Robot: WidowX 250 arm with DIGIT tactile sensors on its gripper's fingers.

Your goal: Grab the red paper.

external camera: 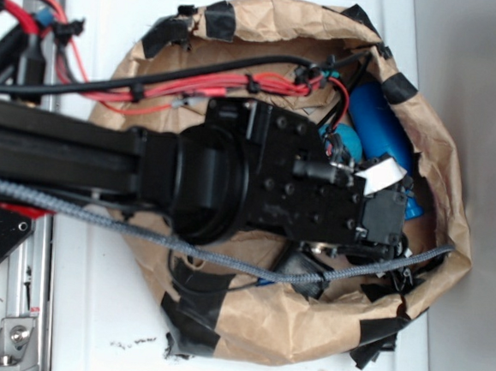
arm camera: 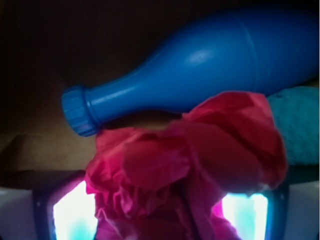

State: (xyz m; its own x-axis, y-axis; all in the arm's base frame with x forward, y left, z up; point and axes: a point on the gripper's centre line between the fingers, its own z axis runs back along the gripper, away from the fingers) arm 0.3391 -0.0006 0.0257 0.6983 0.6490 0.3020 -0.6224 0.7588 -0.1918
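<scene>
rails: far left in exterior view, metal, on white table; bare table strip between them and the bag.
arm: black, comes in from left edge, crosses the bag's left rim, covers most of the bag's middle.
cables: red bundle plus a black lead run along the arm's upper side over the rim; a grey braided cable runs along the lower side and out to the right rim.
bag: brown paper, rolled rim patched with black tape; rim rings the arm head on all sides, little free room inside. Right rim sits close to the table's edge.
gripper: deep in the bag, near the right wall; wrist view shows two lit fingers at bottom left and bottom right.
paper: red, crumpled, fills the gap between the fingers and bulges above them. Hidden under the arm in exterior view. Fingers spread wide around it; can't tell if they press it.
bottle: blue, lying on its side, cap pointing left in wrist view, just behind the paper, touching or nearly so. In exterior view it lies along the bag's upper right wall.
teal thing: fuzzy, right edge of wrist view, against the paper's right side, under the bottle's body.
room: tight; bottle behind, teal thing right, bag wall dark beyond.
</scene>
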